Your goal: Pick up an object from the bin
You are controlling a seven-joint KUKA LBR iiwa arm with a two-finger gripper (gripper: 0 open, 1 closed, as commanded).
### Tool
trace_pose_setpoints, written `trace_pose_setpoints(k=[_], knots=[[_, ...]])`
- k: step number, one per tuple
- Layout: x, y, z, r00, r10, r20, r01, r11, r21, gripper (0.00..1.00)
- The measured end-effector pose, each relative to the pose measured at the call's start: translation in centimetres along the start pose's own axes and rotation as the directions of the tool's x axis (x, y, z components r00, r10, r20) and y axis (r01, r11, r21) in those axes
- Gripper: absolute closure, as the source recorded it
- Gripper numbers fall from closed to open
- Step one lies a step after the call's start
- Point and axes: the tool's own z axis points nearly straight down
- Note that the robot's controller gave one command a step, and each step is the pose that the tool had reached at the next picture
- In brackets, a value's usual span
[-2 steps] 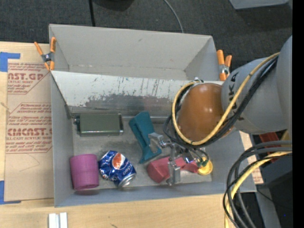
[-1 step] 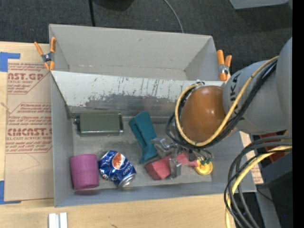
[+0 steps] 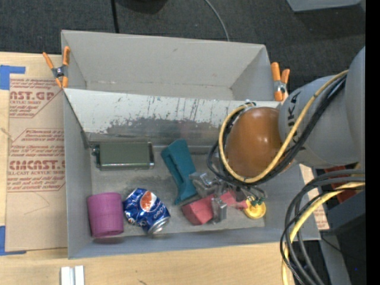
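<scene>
**Grey bin, claw low beside a red block**

Grey metal forms the bin (image 3: 160, 58), seen from above and a little to one side, with its back wall sloping down to a scuffed floor. The arm (image 3: 332, 123) comes in from the right of the camera view, carrying a rounded brown cover (image 3: 252, 141) ringed by yellow and black cables. Below that cover the gripper (image 3: 212, 196) sits low in the bin's front right part. Its metal parts crowd together there, and whether the claw is released or clenched cannot be told.

Just left of the gripper and touching or nearly touching it lies a small red block (image 3: 197, 211), close to the front wall. A teal plastic piece (image 3: 181, 168), long and flared at its top, lies tilted right behind the block, its lower end reaching the gripper's left side. On the gripper's right, a small yellow round thing (image 3: 256, 209) rests near the front wall.

Further left along the front wall lies a crushed blue drinks can (image 3: 145, 209) on its side, and beside it a pink cylinder (image 3: 105, 214) in the front left corner. A flat grey-green rectangular box (image 3: 124, 155) sits towards the back left, well apart from the gripper.
</scene>
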Motion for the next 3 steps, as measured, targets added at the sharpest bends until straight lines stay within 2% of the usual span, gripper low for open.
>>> trace_pose_setpoints(k=[1, 2, 3], knots=[[-1.1, 1.0, -1.5, 1.0, -0.015, -0.01, 0.015, 1.0, 0.0, 1.0], [-2.9, 0.8, -5.0, 0.999, -0.045, -0.016, 0.044, 0.999, -0.006, 1.0], [-1.7, 3.2, -19.2, 0.997, -0.083, -0.009, 0.083, 0.997, -0.002, 1.0]])
